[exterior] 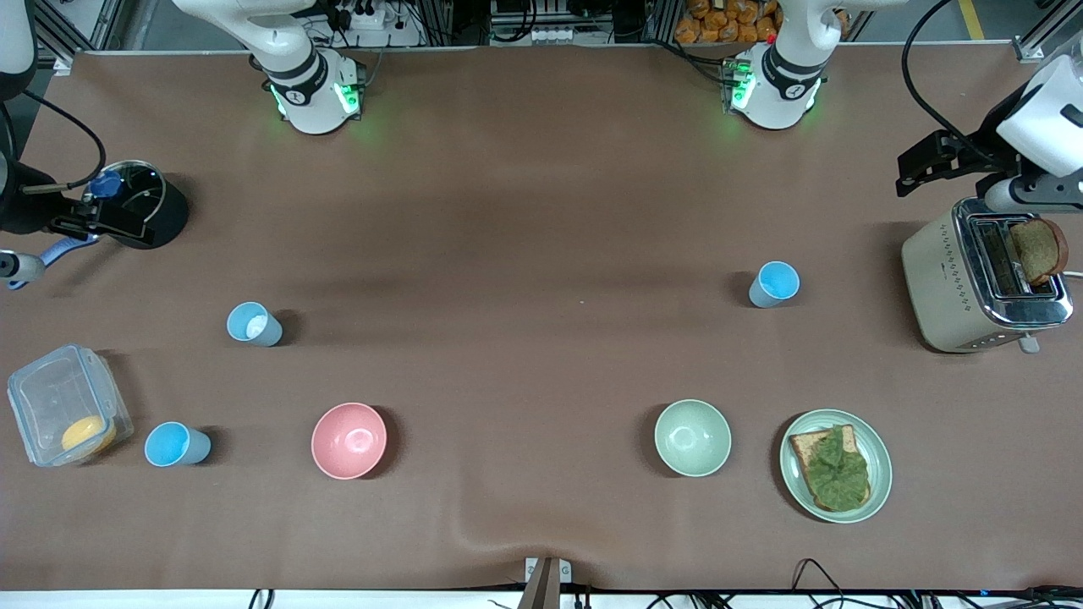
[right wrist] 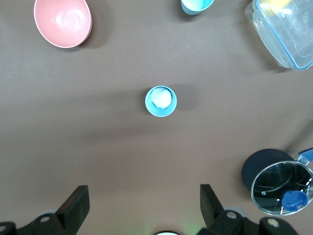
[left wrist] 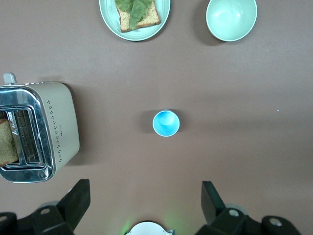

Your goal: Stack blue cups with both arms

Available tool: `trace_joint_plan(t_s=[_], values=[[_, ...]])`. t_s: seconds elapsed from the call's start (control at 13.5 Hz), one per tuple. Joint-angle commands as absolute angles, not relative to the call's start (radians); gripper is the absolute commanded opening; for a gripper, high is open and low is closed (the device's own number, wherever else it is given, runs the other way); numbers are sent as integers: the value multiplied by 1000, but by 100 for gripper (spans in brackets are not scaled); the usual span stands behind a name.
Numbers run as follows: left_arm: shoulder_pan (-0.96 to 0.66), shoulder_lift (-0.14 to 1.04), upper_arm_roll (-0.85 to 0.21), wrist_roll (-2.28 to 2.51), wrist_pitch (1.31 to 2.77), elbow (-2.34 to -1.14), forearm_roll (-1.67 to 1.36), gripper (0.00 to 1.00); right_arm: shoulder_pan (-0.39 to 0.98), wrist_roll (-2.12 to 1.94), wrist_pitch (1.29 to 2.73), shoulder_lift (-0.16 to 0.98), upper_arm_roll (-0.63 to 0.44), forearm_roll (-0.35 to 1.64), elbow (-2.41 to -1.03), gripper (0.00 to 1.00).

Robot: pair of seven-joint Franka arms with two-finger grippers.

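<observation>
Three blue cups stand upright and apart on the brown table. One with a whitish inside (exterior: pixel 254 324) (right wrist: pixel 160 101) is toward the right arm's end. Another with a sky-blue inside (exterior: pixel 176 445) (right wrist: pixel 196 5) stands nearer the front camera, beside a clear box. The third, also sky-blue inside (exterior: pixel 774 284) (left wrist: pixel 166 123), is toward the left arm's end. My left gripper (left wrist: pixel 145 186) hangs open high over the table between its base and that third cup. My right gripper (right wrist: pixel 144 188) hangs open a little lower, short of the whitish cup. Neither holds anything.
A pink bowl (exterior: pixel 349 440) and a pale green bowl (exterior: pixel 692 437) sit near the front edge. Beside the green bowl is a plate (exterior: pixel 880 474) of toast with lettuce. A toaster (exterior: pixel 939 279) holds bread. A clear box (exterior: pixel 51 397) and a black pot (exterior: pixel 169 216) are at the right arm's end.
</observation>
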State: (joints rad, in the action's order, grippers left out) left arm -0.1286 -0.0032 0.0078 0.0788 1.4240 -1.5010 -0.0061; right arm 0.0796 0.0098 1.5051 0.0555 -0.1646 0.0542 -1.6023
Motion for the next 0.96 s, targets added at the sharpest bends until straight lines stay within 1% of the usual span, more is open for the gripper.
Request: trace_joint_plan(t_s=[0.0, 0.89], values=[[-124, -3, 3, 97, 1437, -1494, 9, 100, 83, 26, 1497, 41, -163, 34, -1608, 100], [-126, 2, -6, 91, 1437, -1496, 23, 100, 83, 28, 1497, 41, -163, 34, -1608, 100]])
